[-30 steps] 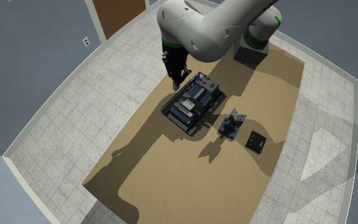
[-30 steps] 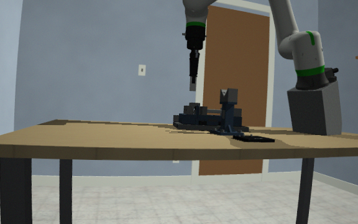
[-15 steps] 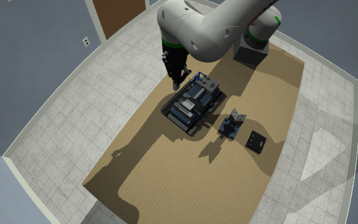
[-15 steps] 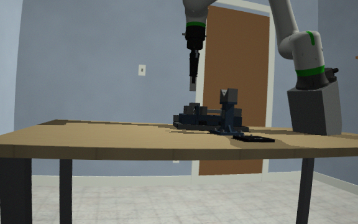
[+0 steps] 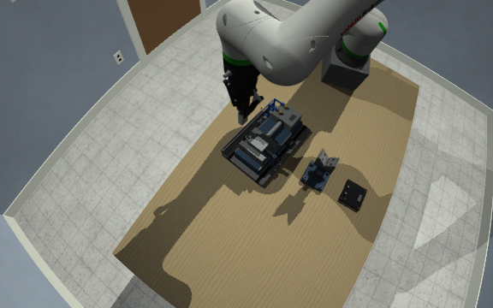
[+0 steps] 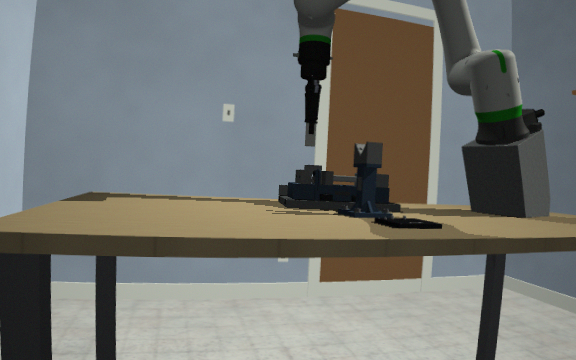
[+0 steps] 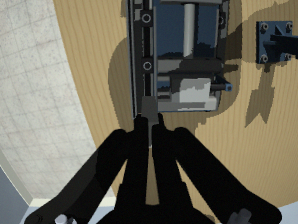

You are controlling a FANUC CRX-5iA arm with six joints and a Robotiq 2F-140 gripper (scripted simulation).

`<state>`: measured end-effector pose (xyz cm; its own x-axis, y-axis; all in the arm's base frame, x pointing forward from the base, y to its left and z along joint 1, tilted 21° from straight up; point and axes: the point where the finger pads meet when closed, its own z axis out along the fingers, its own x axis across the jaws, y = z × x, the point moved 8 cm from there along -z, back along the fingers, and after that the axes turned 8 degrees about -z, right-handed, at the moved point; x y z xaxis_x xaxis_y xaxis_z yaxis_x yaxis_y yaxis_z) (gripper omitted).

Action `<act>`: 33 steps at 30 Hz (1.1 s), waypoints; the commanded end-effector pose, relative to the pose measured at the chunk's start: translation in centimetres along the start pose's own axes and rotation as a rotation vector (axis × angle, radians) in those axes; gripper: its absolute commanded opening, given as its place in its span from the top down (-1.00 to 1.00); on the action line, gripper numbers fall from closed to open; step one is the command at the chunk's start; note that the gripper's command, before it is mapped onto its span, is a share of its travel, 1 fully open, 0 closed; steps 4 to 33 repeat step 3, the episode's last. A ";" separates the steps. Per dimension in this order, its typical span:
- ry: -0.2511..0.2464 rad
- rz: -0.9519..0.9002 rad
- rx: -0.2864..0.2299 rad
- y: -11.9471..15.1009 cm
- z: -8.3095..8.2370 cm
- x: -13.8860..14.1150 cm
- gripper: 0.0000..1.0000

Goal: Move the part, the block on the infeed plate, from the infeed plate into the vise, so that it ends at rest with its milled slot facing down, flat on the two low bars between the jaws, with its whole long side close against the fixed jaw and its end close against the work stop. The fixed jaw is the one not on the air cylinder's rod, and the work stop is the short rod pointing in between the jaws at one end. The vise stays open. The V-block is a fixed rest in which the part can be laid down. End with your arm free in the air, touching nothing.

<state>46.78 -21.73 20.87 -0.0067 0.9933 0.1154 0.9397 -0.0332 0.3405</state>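
The part [image 5: 256, 145], a light grey block, lies inside the vise [image 5: 265, 139] between the jaws, at the end away from the air cylinder [image 5: 288, 116]. It also shows in the wrist view [image 7: 197, 91]. I cannot tell how closely it sits against the jaw or the work stop. My gripper [image 5: 242, 120] is shut and empty. It hangs in the air above the table, beside the vise's long edge and well above it in the side view [image 6: 310, 141]. The infeed plate [image 5: 353, 195] is a flat black plate with nothing on it.
The V-block [image 5: 320, 168] stands on its blue base between the vise and the infeed plate. The robot's grey pedestal [image 5: 344, 73] stands at the table's back. Blue air lines [image 5: 275, 103] rise at the vise's cylinder end, near my fingers.
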 end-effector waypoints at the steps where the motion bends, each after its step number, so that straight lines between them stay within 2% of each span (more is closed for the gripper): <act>1: 0.000 0.000 0.000 0.0 0.0 0.0 1.00; 33: 0.000 0.000 0.000 0.0 0.0 0.0 1.00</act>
